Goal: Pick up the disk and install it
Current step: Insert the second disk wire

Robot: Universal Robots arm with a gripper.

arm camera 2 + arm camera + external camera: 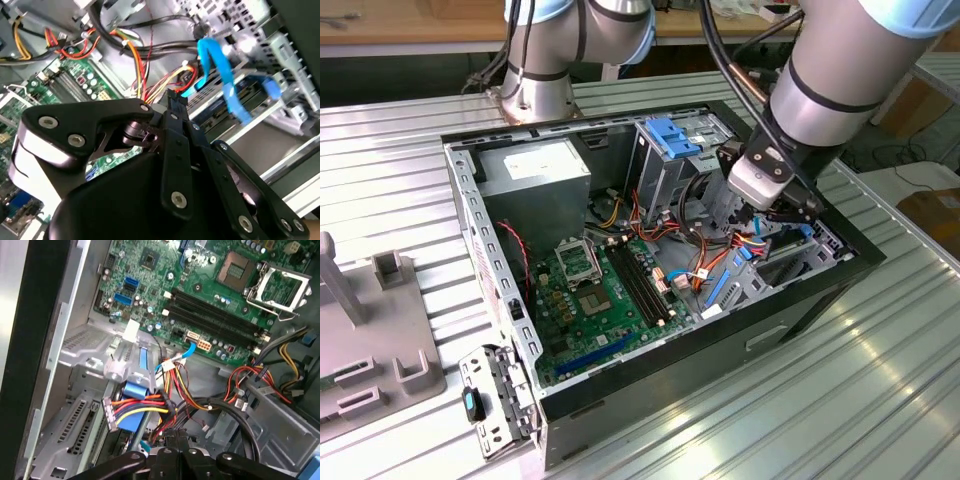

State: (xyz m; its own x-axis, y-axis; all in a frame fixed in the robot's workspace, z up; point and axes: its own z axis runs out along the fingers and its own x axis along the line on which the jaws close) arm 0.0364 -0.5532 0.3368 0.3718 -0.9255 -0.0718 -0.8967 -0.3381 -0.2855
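The disk [252,94], dark and flat with bright blue side rails, lies tilted in the low drive bay at the front of the open computer case [820,290]. In the exterior view my gripper [775,215] hangs inside the case just above that bay. In the second wrist view the gripper [174,99] has its tips pressed together beside a bundle of coloured wires; I cannot tell whether they touch it. The first wrist view shows the gripper [176,442] over a bundle of coloured wires [145,412].
A thin curved blue cable [220,65] crosses over the disk. The green motherboard [600,290] fills the case floor, with a tall metal cage and light-blue latch [670,135] behind it. A loose metal bracket [495,395] and a grey fixture [380,340] lie outside the case.
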